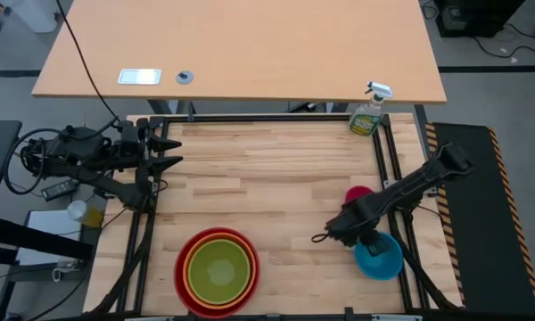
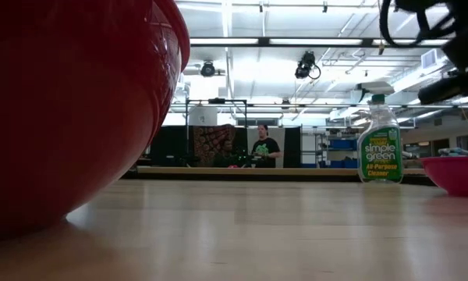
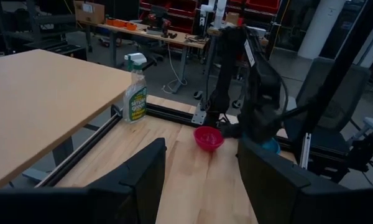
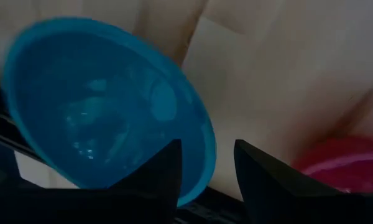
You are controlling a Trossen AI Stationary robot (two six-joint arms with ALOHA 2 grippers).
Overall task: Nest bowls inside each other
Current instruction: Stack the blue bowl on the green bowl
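The green bowl sits inside the orange one, and that inside the red bowl (image 1: 218, 270), at the table's near edge. The blue bowl (image 1: 379, 257) rests on its base near the right edge. The pink bowl (image 1: 358, 194) stands just beyond it. My right gripper (image 1: 349, 236) points steeply down over the blue bowl's left rim. In the right wrist view it (image 4: 208, 163) is open, with the blue bowl (image 4: 105, 112) beside it and the pink bowl (image 4: 345, 162) farther off. My left gripper (image 1: 165, 152) waits open and raised at the far left. My right gripper comes from above, slanting in from the table's right. Its fingers (image 4: 168, 168) stand on either side of the blue bowl's rim (image 4: 206, 146). I cannot tell whether they touch it. The bowl stays upright on the table.
A green spray bottle (image 1: 368, 114) stands at the far right corner. A bare wooden desk (image 1: 241, 45) lies beyond the worktable. Black frame rails (image 1: 392, 169) run along the table's sides. Bare wood lies in the middle between the red bowl and the pink bowl.
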